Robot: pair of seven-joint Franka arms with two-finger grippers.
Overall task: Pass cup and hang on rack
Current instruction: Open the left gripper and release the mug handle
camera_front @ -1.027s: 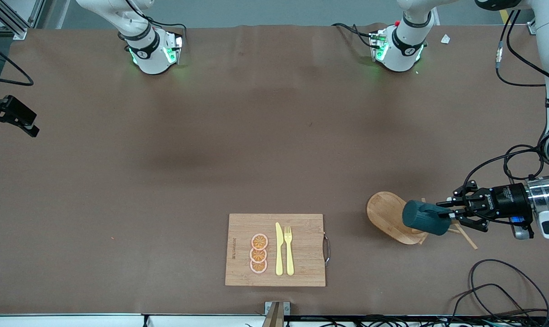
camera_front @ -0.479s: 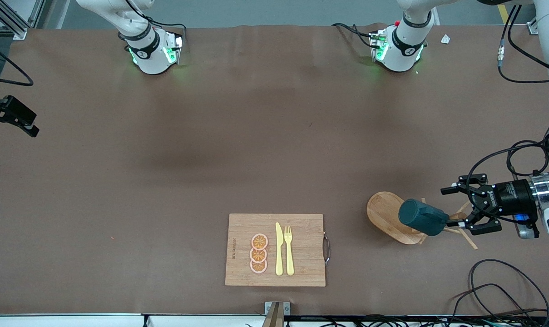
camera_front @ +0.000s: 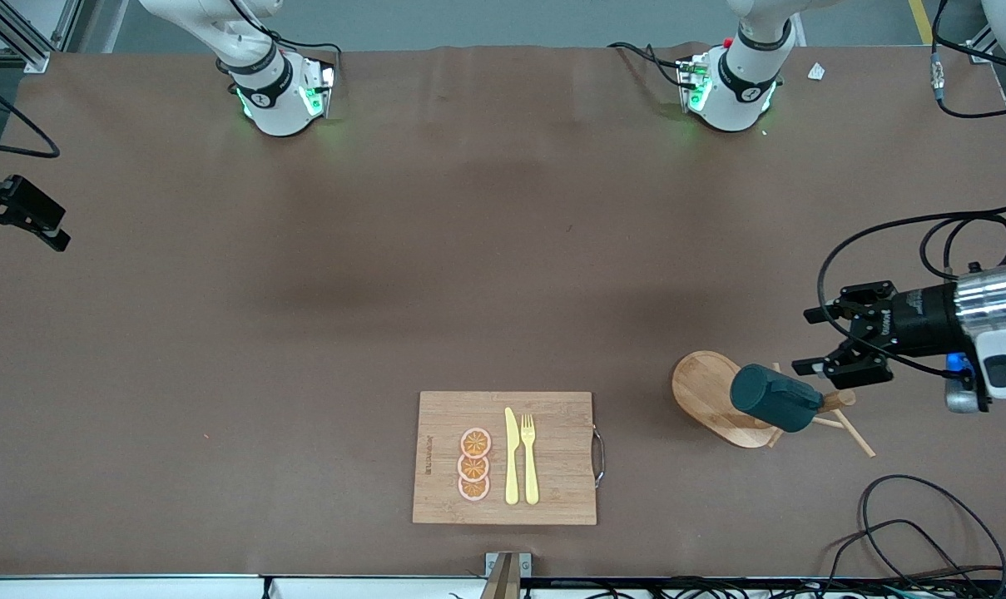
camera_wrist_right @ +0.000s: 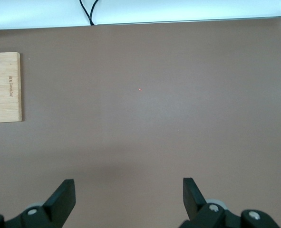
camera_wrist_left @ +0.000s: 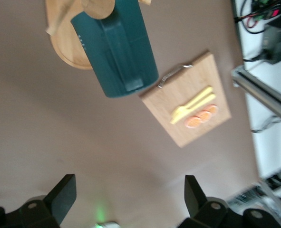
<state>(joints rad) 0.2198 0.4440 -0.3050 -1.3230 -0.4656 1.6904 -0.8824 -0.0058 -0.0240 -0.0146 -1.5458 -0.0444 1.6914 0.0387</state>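
While the cup hangs tilted on the rack toward the left arm's end of the table, apparently on a peg, the left gripper hovers just beside it, fingers spread and empty. The right gripper waits, fingers likewise spread, over bare table.

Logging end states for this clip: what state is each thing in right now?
cup: hanging on the rack, released.
rack: upright, carrying the cup.
left gripper: open, clear of the cup.
right gripper: open, empty, waiting over bare table.
cutting board: flat, holding knife, fork, orange slices.
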